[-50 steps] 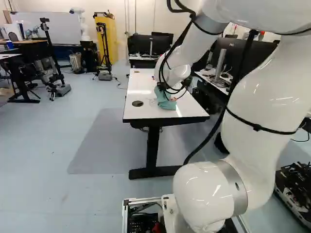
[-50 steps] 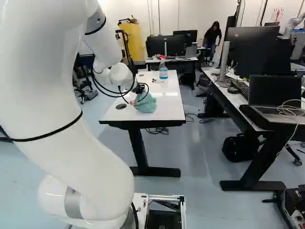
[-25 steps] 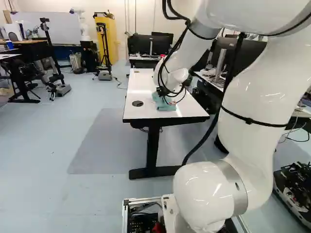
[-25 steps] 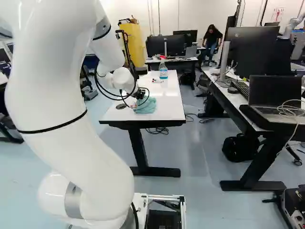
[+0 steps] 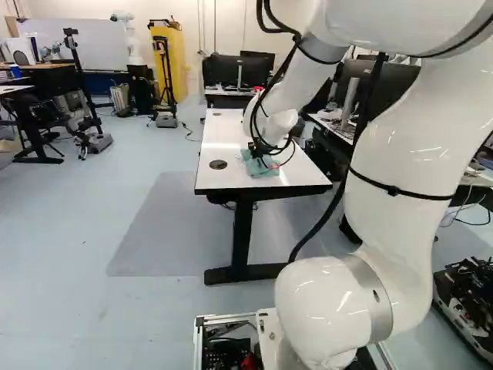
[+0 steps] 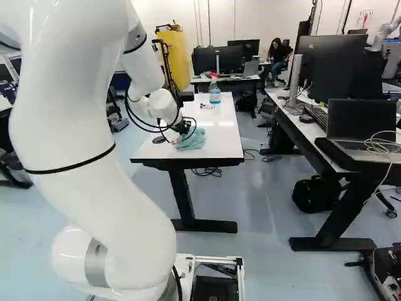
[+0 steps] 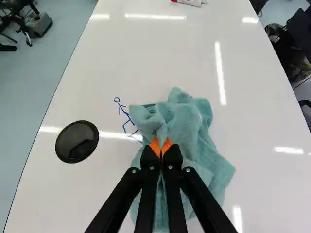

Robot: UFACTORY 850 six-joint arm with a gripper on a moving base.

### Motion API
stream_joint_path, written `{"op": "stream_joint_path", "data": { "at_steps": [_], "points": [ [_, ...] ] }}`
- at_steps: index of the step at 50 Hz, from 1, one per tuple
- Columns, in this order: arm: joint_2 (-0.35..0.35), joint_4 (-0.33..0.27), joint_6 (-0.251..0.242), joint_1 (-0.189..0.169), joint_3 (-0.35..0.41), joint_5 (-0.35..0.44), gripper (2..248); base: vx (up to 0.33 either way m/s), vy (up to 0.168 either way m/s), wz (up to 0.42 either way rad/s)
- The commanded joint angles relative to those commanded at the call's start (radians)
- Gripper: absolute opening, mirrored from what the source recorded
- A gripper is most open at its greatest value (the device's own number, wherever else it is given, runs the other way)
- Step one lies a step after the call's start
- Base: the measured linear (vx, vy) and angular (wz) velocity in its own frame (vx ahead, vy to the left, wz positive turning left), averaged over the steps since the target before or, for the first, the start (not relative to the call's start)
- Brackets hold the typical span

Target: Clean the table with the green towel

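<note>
Towel [image 6: 193, 140] on table [image 6: 222, 135], spray bottle [image 6: 215, 96] behind, grommet [image 5: 218, 164] left

A pale wall [image 5: 223, 31] closes the far side, with a whiteboard [image 5: 85, 50] at far left and a yellow cabinet [image 5: 177, 65] right of it. Dark monitors [image 6: 208, 61] stand on a far desk [image 6: 241, 78]. At right, a desk [image 6: 304, 127] bears an open laptop [image 6: 360, 119]; blue-grey floor [image 6: 269, 207] spreads below.

The white arm [image 5: 400, 162] rises near, bends over and reaches toward the far side, its black gripper [image 6: 185, 130] pointing downward, orange pads [image 7: 154, 146] pinched close together.
</note>
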Motion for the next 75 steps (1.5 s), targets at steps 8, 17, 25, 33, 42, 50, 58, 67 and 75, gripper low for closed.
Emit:
{"op": "stream_joint_path", "data": {
  "at_steps": [8,17,25,33,42,50,58,67,75],
  "points": [
    [0.000,0.000,0.000,0.000,0.000,-0.026,24,0.000,0.000,0.000],
    [0.000,0.000,0.000,0.000,0.000,-0.053,24,0.000,0.000,0.000],
    [0.000,0.000,0.000,0.000,0.000,-0.067,24,0.000,0.000,0.000],
    [0.000,0.000,0.000,0.000,0.000,-0.068,24,0.000,0.000,0.000],
    [-0.015,0.000,0.000,0.000,-0.016,-0.068,24,0.000,0.000,0.000],
    [-0.047,0.000,0.000,-0.001,-0.053,-0.068,24,0.000,0.000,0.000],
    [-0.082,0.000,0.000,-0.002,-0.094,-0.068,24,0.000,0.000,0.000],
    [-0.122,0.000,0.000,-0.002,-0.142,-0.068,24,0.000,0.000,0.000],
    [-0.157,0.000,0.000,0.002,-0.185,-0.068,24,0.000,0.000,0.000]
  ]
}}
